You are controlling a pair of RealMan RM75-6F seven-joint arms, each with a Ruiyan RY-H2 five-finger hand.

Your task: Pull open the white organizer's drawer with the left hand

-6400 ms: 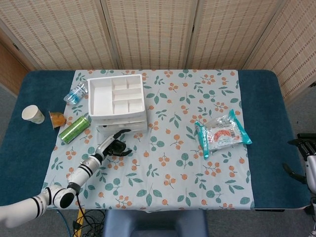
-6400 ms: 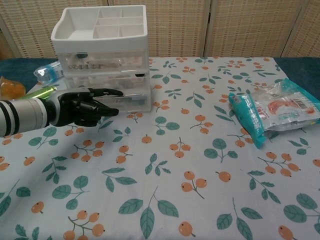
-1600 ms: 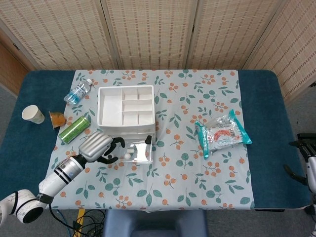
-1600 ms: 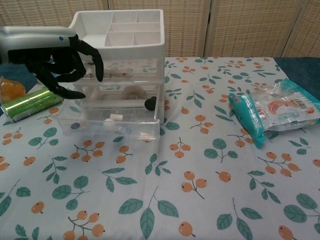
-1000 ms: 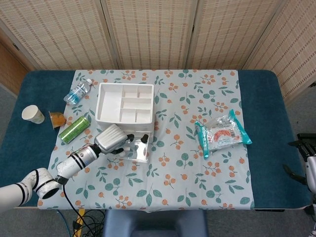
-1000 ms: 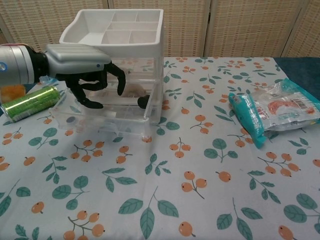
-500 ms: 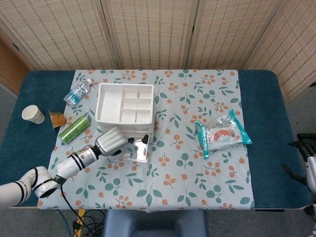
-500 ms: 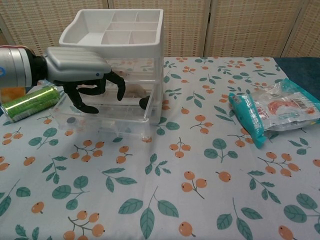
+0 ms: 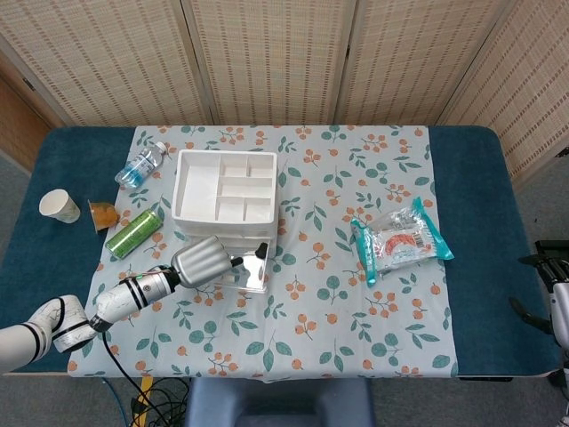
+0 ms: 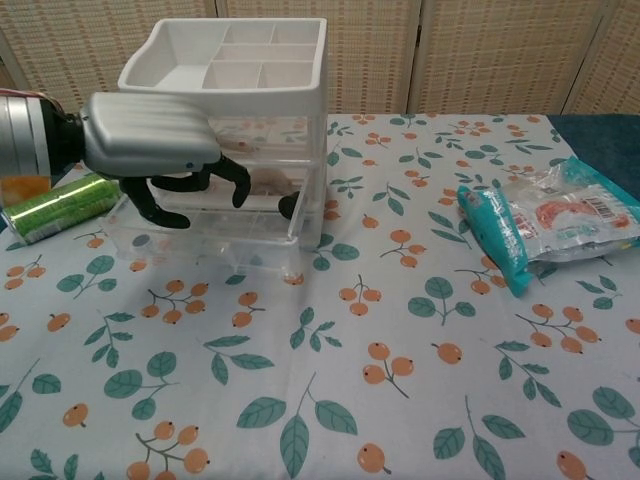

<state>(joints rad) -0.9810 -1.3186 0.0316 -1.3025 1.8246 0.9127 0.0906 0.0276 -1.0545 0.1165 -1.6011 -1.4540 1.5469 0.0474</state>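
The white organizer [image 9: 224, 189] [image 10: 232, 58] stands left of centre on the patterned cloth. Its clear bottom drawer [image 9: 246, 274] [image 10: 212, 243] is pulled out toward me, with small items inside. My left hand [image 9: 202, 260] [image 10: 152, 140] hangs over the open drawer, silver back up. Its dark fingers [image 10: 236, 178] curve down into the drawer and grip nothing that I can see. Whether they touch the drawer wall cannot be told. My right hand [image 9: 549, 292] stays at the table's far right edge, fingers apart and empty.
A green can [image 9: 133, 232] [image 10: 57, 207], an orange cup [image 9: 104, 214], a paper cup [image 9: 59, 205] and a water bottle [image 9: 140, 165] lie left of the organizer. A teal snack packet [image 9: 400, 238] [image 10: 545, 225] lies to the right.
The drawer was shut at first and now stands pulled out; the organizer shifted right. Over the last second my left hand stayed over the open drawer and has drawn slightly nearer me.
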